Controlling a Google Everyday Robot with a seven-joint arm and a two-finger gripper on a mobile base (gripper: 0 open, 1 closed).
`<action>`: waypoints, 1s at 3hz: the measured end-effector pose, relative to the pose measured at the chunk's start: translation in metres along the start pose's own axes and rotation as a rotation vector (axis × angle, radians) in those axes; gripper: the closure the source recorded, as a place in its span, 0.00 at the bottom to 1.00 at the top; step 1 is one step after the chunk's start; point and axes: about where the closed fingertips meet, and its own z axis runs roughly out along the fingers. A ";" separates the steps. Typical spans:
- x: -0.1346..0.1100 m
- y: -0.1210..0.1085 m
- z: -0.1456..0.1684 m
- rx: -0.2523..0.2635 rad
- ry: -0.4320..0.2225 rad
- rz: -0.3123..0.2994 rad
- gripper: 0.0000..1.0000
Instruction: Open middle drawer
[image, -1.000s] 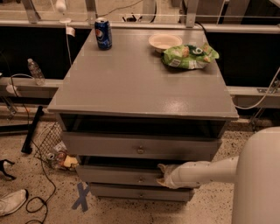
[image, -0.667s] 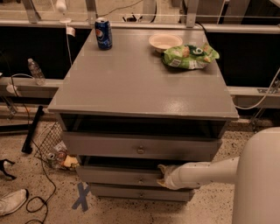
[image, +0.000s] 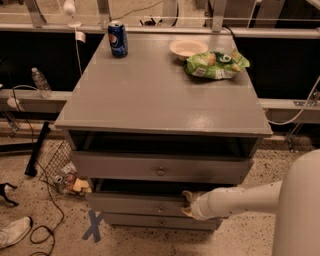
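The grey cabinet (image: 165, 95) has three drawers. The middle drawer (image: 132, 204) is a low grey front panel with a small round knob (image: 160, 210). It stands out a little from the cabinet, with a dark gap above its front. My gripper (image: 187, 203) comes in from the right on a white arm (image: 235, 200) and is at the top edge of the middle drawer's front, just right of the knob. The top drawer (image: 125, 167), with its own knob (image: 160, 171), also stands out and overhangs the middle one. The bottom drawer front (image: 150, 220) sits below.
On the cabinet top stand a blue soda can (image: 118, 39), a white bowl (image: 188, 48) and a green chip bag (image: 216, 64). On the floor at the left are a wire basket with litter (image: 62, 170), cables, a shoe (image: 15, 231) and blue tape (image: 93, 225).
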 end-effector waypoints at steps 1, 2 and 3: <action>-0.001 -0.001 -0.001 0.000 0.000 0.000 1.00; 0.006 0.012 -0.009 -0.020 0.006 0.028 1.00; 0.005 0.011 -0.010 -0.020 0.006 0.029 1.00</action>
